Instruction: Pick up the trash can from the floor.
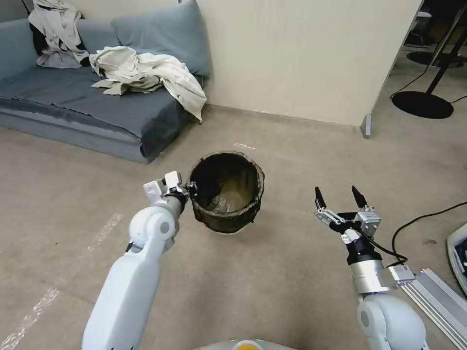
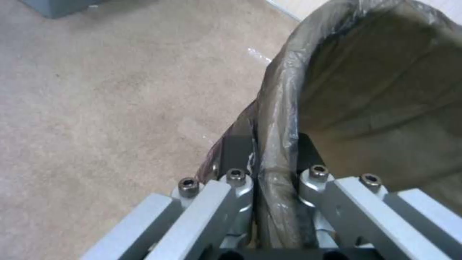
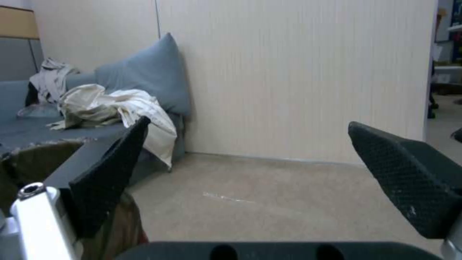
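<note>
The trash can [image 1: 226, 194] is a small round bin lined with a wrinkled dark bag folded over its rim. It sits low over the beige floor [image 1: 292, 272] in the middle of the head view. My left gripper [image 1: 191, 188] is shut on the rim on the can's left side. In the left wrist view, the left gripper [image 2: 272, 151] has one finger outside and one inside the bagged rim of the trash can [image 2: 375, 90]. My right gripper [image 1: 336, 192] hangs open to the right of the can, apart from it. The right wrist view shows the right gripper [image 3: 248, 124] holding nothing, with the trash can [image 3: 34, 159] at the edge.
A grey sofa [image 1: 73, 97] with crumpled pale clothes [image 1: 146, 73] stands at the back left. A beige partition wall [image 1: 301, 58] runs behind the can. A black round stand base [image 1: 422, 104] is at the back right. A black cable [image 1: 418, 223] and a metal rail [image 1: 438, 301] lie at the right.
</note>
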Robot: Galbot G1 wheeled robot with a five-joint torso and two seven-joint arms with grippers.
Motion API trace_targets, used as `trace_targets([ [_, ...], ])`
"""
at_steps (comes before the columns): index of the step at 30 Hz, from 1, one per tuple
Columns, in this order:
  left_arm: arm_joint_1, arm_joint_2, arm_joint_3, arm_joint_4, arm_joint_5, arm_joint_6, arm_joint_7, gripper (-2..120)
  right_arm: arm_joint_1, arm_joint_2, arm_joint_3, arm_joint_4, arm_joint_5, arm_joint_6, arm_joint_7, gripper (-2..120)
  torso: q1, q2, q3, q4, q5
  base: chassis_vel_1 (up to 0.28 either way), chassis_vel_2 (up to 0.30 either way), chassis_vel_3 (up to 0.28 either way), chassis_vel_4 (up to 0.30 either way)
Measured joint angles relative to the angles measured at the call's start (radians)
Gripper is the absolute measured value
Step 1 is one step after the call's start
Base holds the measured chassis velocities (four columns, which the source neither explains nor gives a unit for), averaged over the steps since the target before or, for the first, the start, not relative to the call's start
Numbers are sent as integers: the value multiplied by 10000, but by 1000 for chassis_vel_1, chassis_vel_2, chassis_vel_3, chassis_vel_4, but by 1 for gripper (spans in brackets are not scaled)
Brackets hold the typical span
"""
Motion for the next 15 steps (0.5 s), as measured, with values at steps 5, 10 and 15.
trace_targets([
  [5,227,-20,-135,-304,-1,42,-15,4,7,2,-45,0,-2,5,-12,100,0,0,0,-2,0,0,0,0,0],
  [10,313,-96,-146,-457,-1,86,-42,4,-15,-15,-57,13,-2,11,-18,100,0,0,0,-2,0,0,0,0,0],
  [15,354,-134,-149,-501,7,87,-56,4,-81,-48,-52,62,-1,27,-24,100,0,0,0,-2,0,0,0,0,0],
])
